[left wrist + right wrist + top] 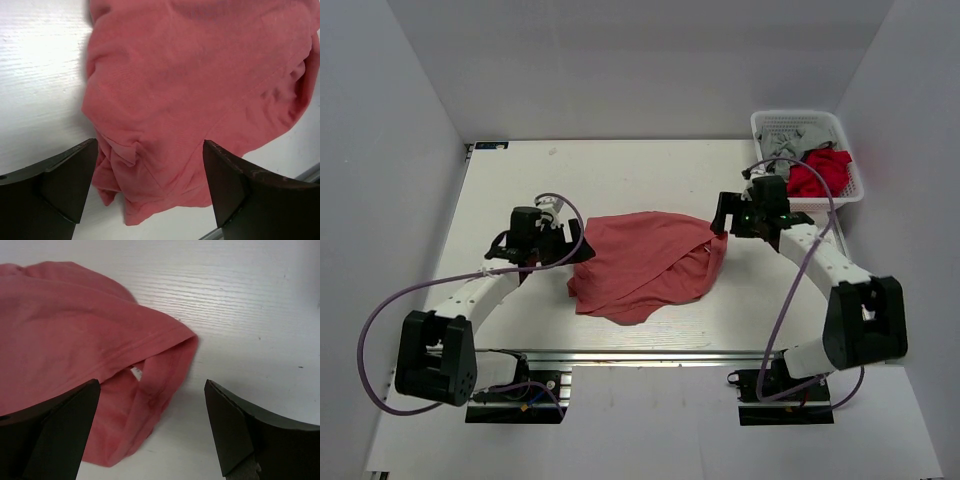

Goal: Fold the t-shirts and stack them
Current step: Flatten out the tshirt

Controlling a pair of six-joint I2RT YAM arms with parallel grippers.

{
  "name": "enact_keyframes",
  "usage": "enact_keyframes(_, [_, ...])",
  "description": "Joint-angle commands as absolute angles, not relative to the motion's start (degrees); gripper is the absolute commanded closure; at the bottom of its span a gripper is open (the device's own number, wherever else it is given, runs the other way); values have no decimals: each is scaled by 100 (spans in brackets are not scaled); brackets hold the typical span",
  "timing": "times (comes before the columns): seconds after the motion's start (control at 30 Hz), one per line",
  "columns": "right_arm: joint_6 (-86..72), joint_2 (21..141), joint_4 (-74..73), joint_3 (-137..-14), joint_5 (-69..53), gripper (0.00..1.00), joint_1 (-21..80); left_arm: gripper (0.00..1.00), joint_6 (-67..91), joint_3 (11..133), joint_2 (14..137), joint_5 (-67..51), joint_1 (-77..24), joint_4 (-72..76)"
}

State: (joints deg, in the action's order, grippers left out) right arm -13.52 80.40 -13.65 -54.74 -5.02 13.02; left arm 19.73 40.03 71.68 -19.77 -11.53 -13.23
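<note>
Wrist views are showing the left gripper (pixel 150 144) and right gripper (pixel 151 382) gaping wide, empty, over the crumpled salmon-red t-shirt (pixel 645 265); only the top view is showing the clothes basket (pixel 798 124).

A robot lab: white walls (pixel 410 120) enclosing a table (pixel 620 170).

Tee (pixel 645 265) is showing plain muted salmon-red, stitched hems matching. Table (pixel 520 180) is reading white, with fine pale grain lines running across it in the wrist views. Basket (pixel 807 122) is showing white, its walls a lattice. Inside, red cloth (pixel 820 172) is glowing brighter than the tee and grey cloth (pixel 785 148) is lying beside it. Left arm (pixel 470 295) and right arm (pixel 820 255) are appearing white with black joints. Left gripper (pixel 575 243) and right gripper (pixel 722 215) are showing black. Cables (pixel 788 305) are running pale purple. Walls (pixel 400 120) are looking flat pale grey.
</note>
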Motion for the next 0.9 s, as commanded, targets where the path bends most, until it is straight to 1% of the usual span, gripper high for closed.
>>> enact_keyframes(0.0, [-1494,8402,-1363,-5783,228,10,1336,10,2056,3876,7311,-2347,-1187,-1126])
enact_keyframes(0.07, [-1459,8716,-1196,-5870,229,10,1345,14,2057,3806,7452,-2495,-1239,-1125])
enact_keyframes(0.1, [-1520,8788,-978,-5871,220,10,1327,17,2057,3745,7531,-2496,-1239,-1125])
enact_keyframes(0.17, [-1695,9156,-906,-6038,342,10,1318,22,2057,3744,7742,-2574,-1239,-1125])
enact_keyframes(0.23, [-1819,9394,-905,-6117,413,10,1310,29,2109,3814,7857,-2575,-1239,-1073])
enact_keyframes(0.33, [-1811,9597,-765,-6205,431,10,1318,29,2162,3814,7980,-2803,-1239,-784])
enact_keyframes(0.43, [-1915,9755,-433,-6144,185,10,1310,38,2215,3814,8129,-2804,-1239,-729])
enact_keyframes(0.47, [-1933,9799,-422,-6144,141,11,1310,44,2215,3875,8182,-2804,-1239,-729])
enact_keyframes(0.5, [-1994,9948,-448,-6257,62,13,1301,48,2215,3876,8235,-2804,-1239,-729])
enact_keyframes(0.53, [-1995,9993,-509,-6284,62,15,1309,52,2215,3937,8235,-2804,-1239,-729])
enact_keyframes(0.57, [-2073,10080,-536,-6319,-173,22,1318,62,2215,4007,8314,-2804,-1239,-782])
enact_keyframes(0.63, [-2100,10090,-519,-6293,-298,28,1310,67,2215,4008,8314,-2804,-1239,-782])
enact_keyframes(0.67, [-2135,10081,-519,-6232,-368,34,1327,75,2215,4008,8314,-2804,-1239,-782])
enact_keyframes(0.73, [-2118,9976,-466,-6144,-553,34,1310,81,2215,4061,8314,-2804,-1239,-729])
enact_keyframes(0.77, [-2136,9949,-483,-6074,-562,40,1318,89,2215,4061,8314,-2804,-1239,-660])
enact_keyframes(0.83, [-2118,9801,-501,-5960,-537,49,1327,100,2215,4122,8244,-2953,-1239,-580])
enact_keyframes(0.87, [-2127,9765,-466,-5924,-519,55,1327,100,2215,4122,8175,-3075,-1239,-484])
